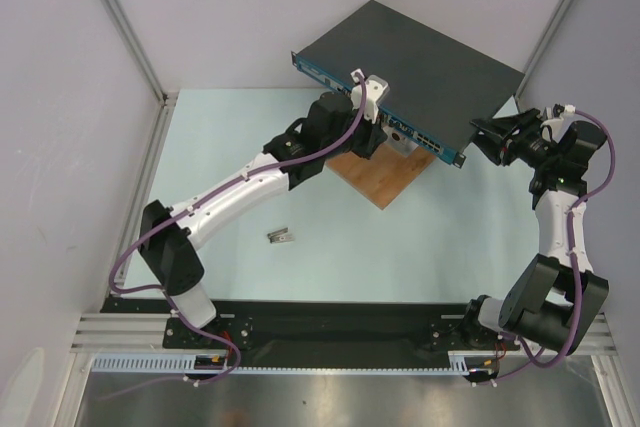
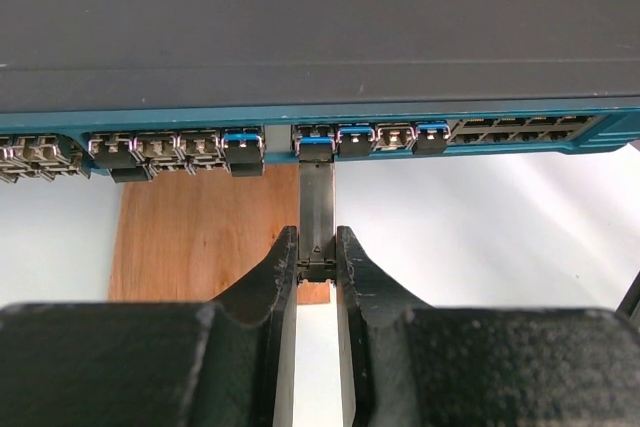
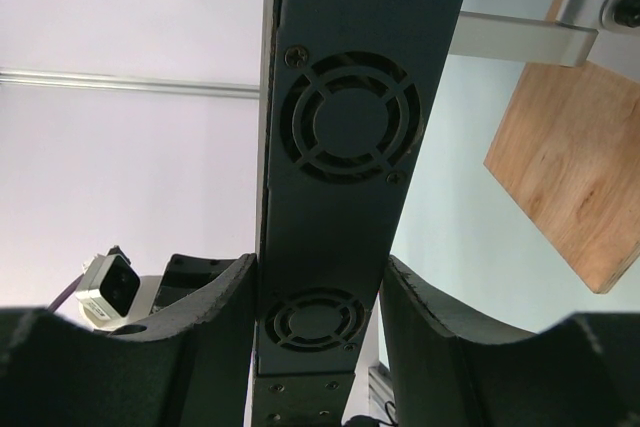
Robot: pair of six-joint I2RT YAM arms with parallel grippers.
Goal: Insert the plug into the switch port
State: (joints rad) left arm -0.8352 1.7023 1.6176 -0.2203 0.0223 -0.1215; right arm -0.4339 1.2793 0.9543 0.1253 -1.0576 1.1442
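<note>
The switch point(image 1: 420, 67) is a flat dark grey box with a blue port-lined front, up in the air over the back of the table. In the left wrist view its front face point(image 2: 500, 132) runs across the top. My left gripper point(image 1: 385, 137) point(image 2: 317, 247) is shut on the rear end of the plug point(image 2: 317, 202), a slim metal module. The plug's front end sits in a port mouth point(image 2: 316, 144) near the middle of the row. My right gripper point(image 1: 483, 137) point(image 3: 320, 267) is closed around the switch's right side face point(image 3: 340, 127), one finger on each flat side.
A brown wooden board point(image 1: 380, 179) point(image 2: 200, 237) point(image 3: 570, 147) lies under the switch's front edge. Several ports hold other modules point(image 2: 243, 147). A small loose metal module point(image 1: 281, 236) lies on the table in front of the left arm. Frame posts stand at the back corners.
</note>
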